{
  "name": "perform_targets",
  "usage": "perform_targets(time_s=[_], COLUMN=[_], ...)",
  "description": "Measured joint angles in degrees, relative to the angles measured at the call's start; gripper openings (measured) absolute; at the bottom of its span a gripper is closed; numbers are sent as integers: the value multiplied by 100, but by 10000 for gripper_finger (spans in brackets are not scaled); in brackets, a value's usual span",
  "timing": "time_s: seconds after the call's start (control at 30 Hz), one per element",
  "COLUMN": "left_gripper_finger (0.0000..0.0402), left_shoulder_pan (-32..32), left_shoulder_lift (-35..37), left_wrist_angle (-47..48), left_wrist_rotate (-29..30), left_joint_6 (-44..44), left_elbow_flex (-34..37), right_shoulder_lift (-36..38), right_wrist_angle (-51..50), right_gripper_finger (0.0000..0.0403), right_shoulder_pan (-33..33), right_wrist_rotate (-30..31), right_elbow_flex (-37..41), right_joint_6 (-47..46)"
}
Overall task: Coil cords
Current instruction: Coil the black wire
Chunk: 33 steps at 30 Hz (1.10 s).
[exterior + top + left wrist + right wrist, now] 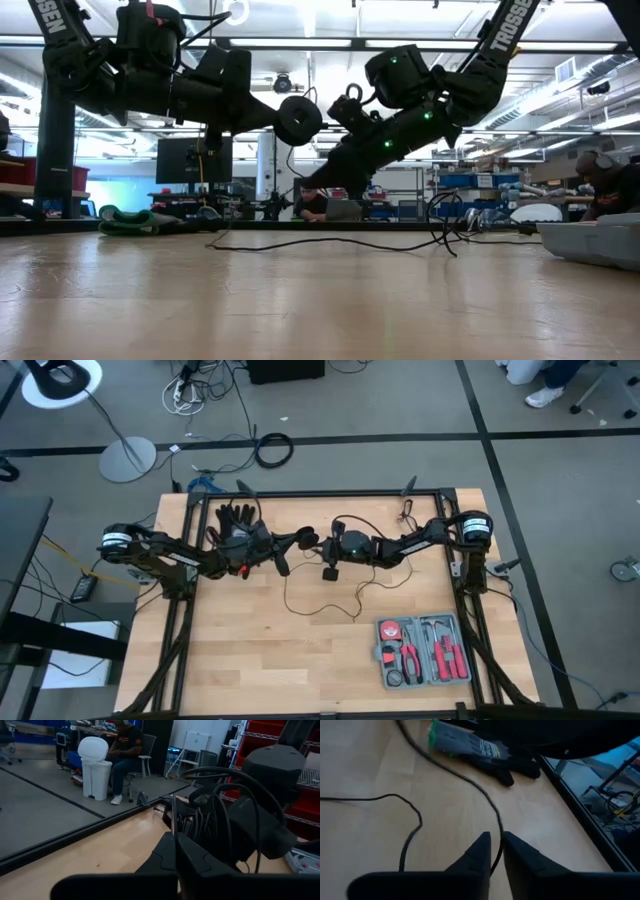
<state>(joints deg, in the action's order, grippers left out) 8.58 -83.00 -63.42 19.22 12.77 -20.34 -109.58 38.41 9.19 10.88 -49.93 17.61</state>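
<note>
We see the wooden table (250,660) bounded by a dark frame (330,494) on all sides; its near half lies bare from the left edge across to the tool tray, and that is the widest free surface. Both arms meet over the far middle, so the room there is tight.

The left gripper (308,541) is held above the table at the centre, its fingers pressed fully together; in the low view the small round black disc (298,120) shows at its tip, though we cannot make out just how it is held. The right gripper (494,851) sits close beside it, facing it, fingers nearly together with the thin wire (320,605) passing between them; from the right wrist view we cannot tell whether they pinch it or only straddle it.

The wire trails in loose loops over the middle of the table, below the two grippers, and rises toward them. A dark glove (236,518) lies near the far left corner, partly under the left arm. The grey tool tray (424,651) with red-handled pliers sits at the near right, well apart from the wire.

The right part of the left wrist view is largely filled by the right arm's dark body. A seated person (127,755) shows in the room beyond.
</note>
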Motion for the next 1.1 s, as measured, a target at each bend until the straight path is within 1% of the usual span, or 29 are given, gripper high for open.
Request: perform_targets(time_s=[0.1,0.13,0.3,0.43,0.57,0.73,0.93,1.0,1.1], left_gripper_finger=[0,0,0,0,0,0,0,0,0], left_shoulder_pan=[0,0,0,0,0,4,4,4,4], left_shoulder_lift=[2,0,1,0,0,0,0,0,0], left_wrist_angle=[0,2,91,168,237,588,644,644,640], left_wrist_rotate=[0,0,9,18,28,237,252,251,160], left_joint_6=[0,-2,-4,-30,-34,-39,-30,-29,-26], left_elbow_flex=[0,0,0,0,0,-2,-1,-1,0], right_shoulder_lift=[0,0,0,0,59,434,983,1125,1244], right_wrist_angle=[0,-2,-2,0,-56,-430,-1364,-1664,-2038], right_gripper_finger=[13,8,5,3,2,1,1,1,1], right_shoulder_pan=[2,2,-39,-83,-145,-241,-250,-184,-50], right_wrist_rotate=[4,4,2,69,471,805,1846,1991,2022], right_elbow_flex=[0,0,0,0,0,2,2,2,2], right_joint_6=[-66,-107,-375,-398,-400,-398,-435,-575,-922])
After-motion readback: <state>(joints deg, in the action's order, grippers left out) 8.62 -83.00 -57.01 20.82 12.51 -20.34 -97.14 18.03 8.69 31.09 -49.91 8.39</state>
